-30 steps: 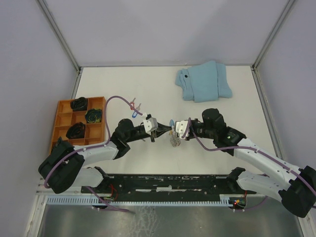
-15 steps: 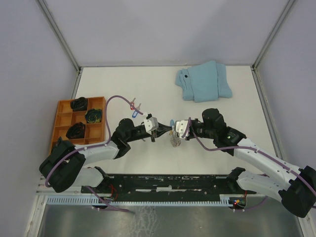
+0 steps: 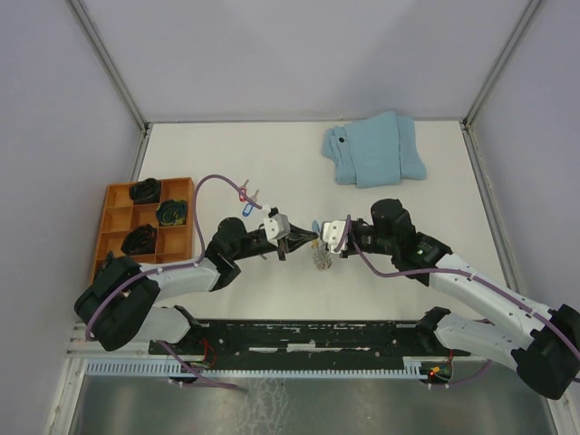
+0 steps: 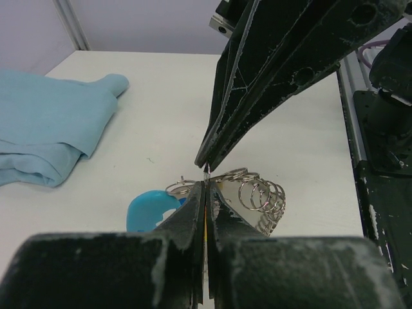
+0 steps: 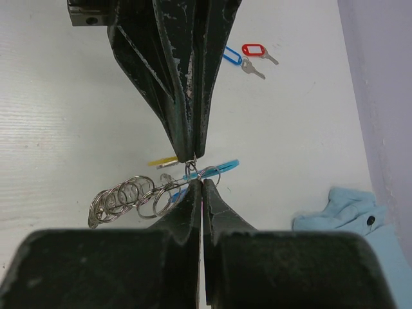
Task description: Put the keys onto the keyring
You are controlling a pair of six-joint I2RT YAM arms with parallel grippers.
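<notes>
A: Mid-tabletop (image 3: 227, 145), the left gripper (image 3: 306, 237) and right gripper (image 3: 323, 241) meet tip to tip.
B: Jaws?
A: Both pressed together. The right clamps the keyring (image 4: 261, 196) wire. The left seems clamped on the wire too, hard to be sure.
B: Why that pose?
A: Probably one steadies the wire while the other works it to thread the yellow key on. The keyring's coils trail below the tips; touching the tabletop or not, can't tell.
B: Other keys?
A: The red and blue keys (image 3: 246, 197) lie close together, left of the grippers, not yet on.
</notes>
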